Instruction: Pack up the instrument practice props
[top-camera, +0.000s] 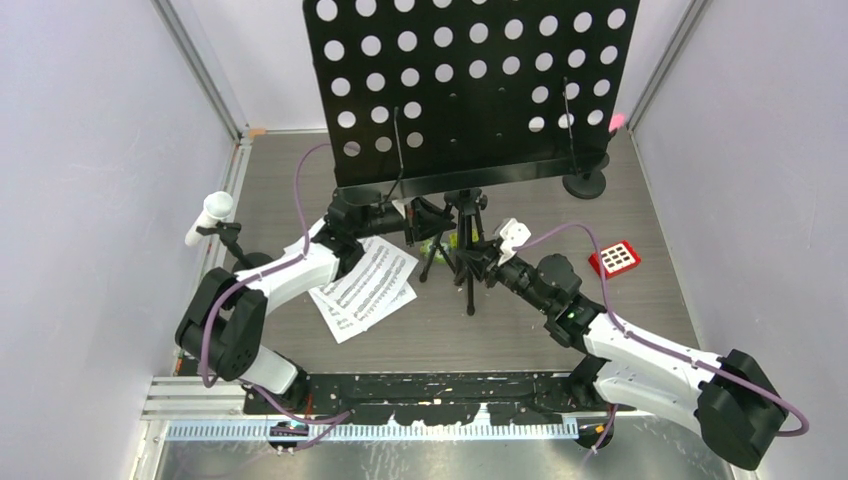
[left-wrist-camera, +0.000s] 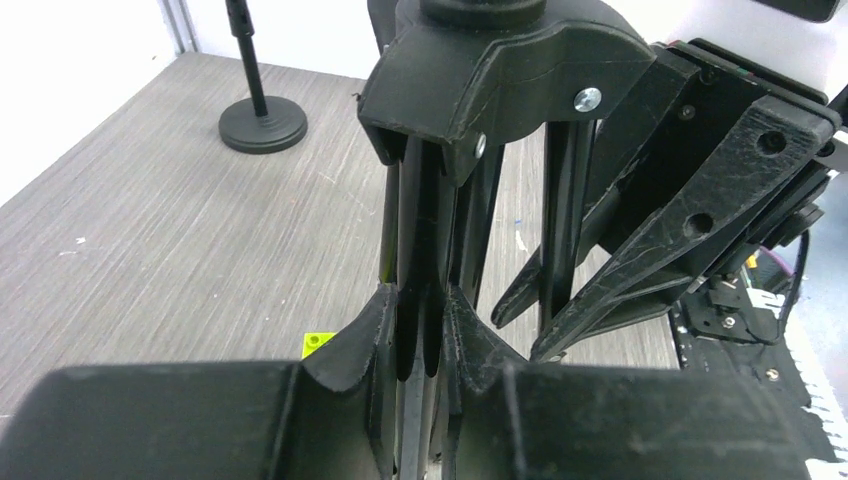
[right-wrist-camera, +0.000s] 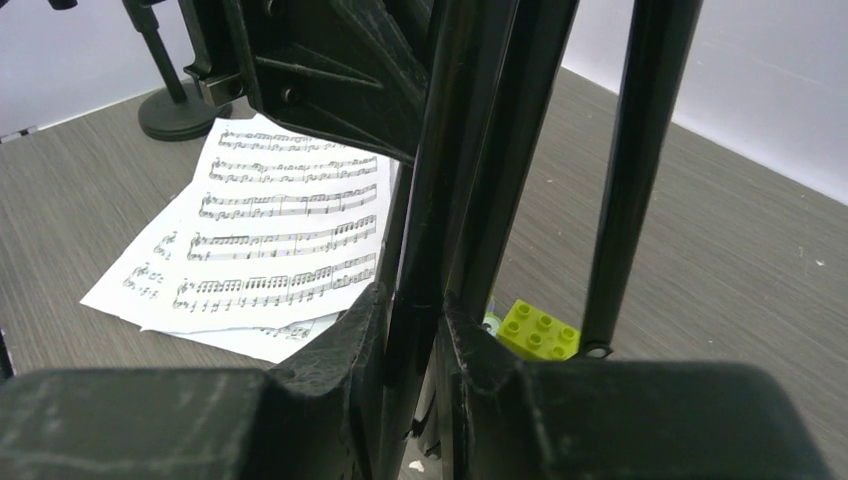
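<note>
The black perforated music desk (top-camera: 470, 85) stands tall at the back on its tripod legs (top-camera: 462, 245). My left gripper (top-camera: 412, 216) is shut on one thin black tripod leg (left-wrist-camera: 425, 250), gripping from the left. Opposite it, my right gripper (top-camera: 480, 262) is shut on another black leg tube (right-wrist-camera: 425, 200). White sheet-music pages (top-camera: 365, 288) lie flat on the table under my left arm. A white microphone (top-camera: 212, 212) sits in its mount at the far left. The pink microphone (top-camera: 617, 122) peeks out behind the desk, above a round black base (top-camera: 586, 185).
A small red keypad (top-camera: 615, 258) lies to the right of the tripod. A lime-green toy block (right-wrist-camera: 540, 328) sits on the table among the legs, also showing as the green block (left-wrist-camera: 318, 343) beside my left fingers. White walls close in both sides.
</note>
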